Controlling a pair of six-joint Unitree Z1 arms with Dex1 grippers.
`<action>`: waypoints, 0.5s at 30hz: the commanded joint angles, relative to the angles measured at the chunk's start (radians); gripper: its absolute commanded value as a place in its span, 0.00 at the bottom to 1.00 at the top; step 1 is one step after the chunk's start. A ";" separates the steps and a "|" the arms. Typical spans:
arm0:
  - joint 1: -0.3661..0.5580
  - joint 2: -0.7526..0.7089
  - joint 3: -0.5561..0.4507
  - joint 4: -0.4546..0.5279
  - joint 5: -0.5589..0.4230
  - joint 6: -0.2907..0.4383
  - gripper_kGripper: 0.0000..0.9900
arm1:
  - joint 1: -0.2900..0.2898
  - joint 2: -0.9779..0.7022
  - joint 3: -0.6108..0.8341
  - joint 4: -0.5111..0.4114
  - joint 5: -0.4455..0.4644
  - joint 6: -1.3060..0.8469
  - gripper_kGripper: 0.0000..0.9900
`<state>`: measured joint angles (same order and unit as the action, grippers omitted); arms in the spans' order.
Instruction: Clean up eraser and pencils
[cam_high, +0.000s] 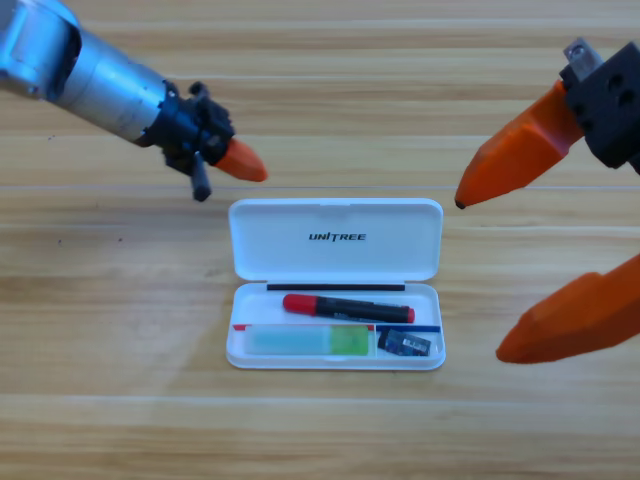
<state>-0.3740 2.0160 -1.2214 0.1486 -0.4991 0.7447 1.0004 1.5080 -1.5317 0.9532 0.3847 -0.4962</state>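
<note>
Case (335, 240) open on your desk (100, 300); pencils (348, 307) and eraser (405, 344) inside. Left gripper (240, 162) above-left of case, jaws unreadable. Right gripper (510, 270) beside case, jaws wide, empty.

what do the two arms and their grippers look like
The left arm is a shiny grey metal tube ending in a black knuckled wrist, and the left gripper shows pointed orange jaws. The right gripper has a boxy black body with a small grey metal tab on top and two long tapering orange jaws, dark at the tip.
</note>
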 joint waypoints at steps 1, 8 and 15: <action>-0.026 0.081 -0.003 0.031 -0.091 -0.011 0.00 | 0.011 -0.025 0.027 -0.034 0.016 0.007 0.97; -0.025 0.105 0.017 0.037 -0.127 0.004 0.00 | 0.011 -0.023 0.033 -0.033 0.016 0.008 0.97; -0.033 0.055 0.025 0.097 -0.185 -0.005 0.00 | 0.011 -0.019 0.035 -0.033 0.017 0.008 0.97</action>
<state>-0.3867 2.0781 -1.2177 0.1966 -0.6397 0.7457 1.0004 1.5080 -1.5316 0.9523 0.3857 -0.4926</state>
